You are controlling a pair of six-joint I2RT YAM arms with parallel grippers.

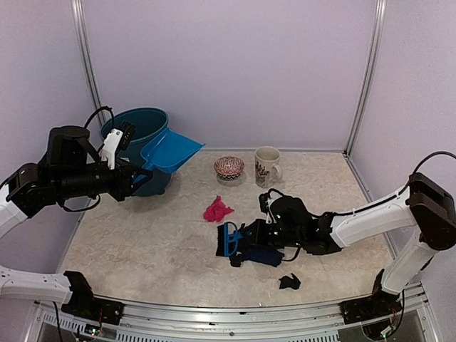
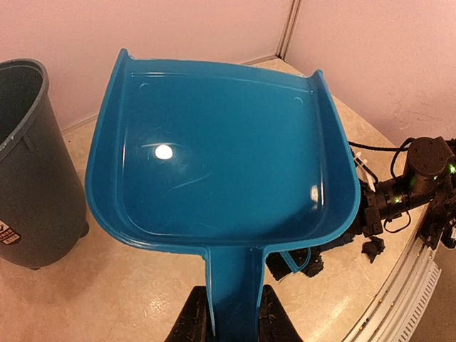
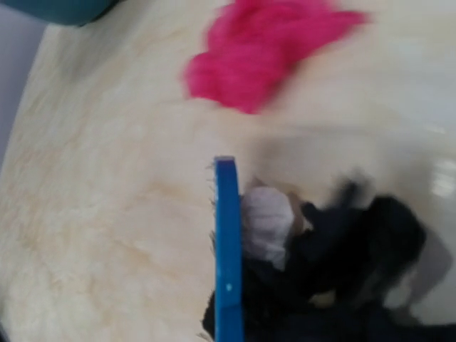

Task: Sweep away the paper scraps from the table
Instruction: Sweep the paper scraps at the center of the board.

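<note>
My left gripper [image 2: 235, 317] is shut on the handle of the blue dustpan [image 2: 221, 157], which it holds raised off the table [image 1: 142, 242] beside the bin; the pan is empty. My right gripper [image 1: 251, 239] is shut on the small blue brush [image 3: 228, 256], low over the table's middle. Against the brush lie paper scraps: a whitish wad [image 3: 267, 221] and a dark pile of black and navy ones [image 1: 262, 254]. A pink scrap [image 1: 217, 210] lies alone just beyond the brush. One black wad [image 1: 289, 282] sits nearer the front edge. The right wrist view is blurred.
A teal bin [image 1: 142, 132] stands at the back left, right beside the raised dustpan. A patterned bowl [image 1: 229, 168] and a cream mug [image 1: 267, 166] stand at the back centre. The silver frame edge [image 1: 235, 310] runs along the front.
</note>
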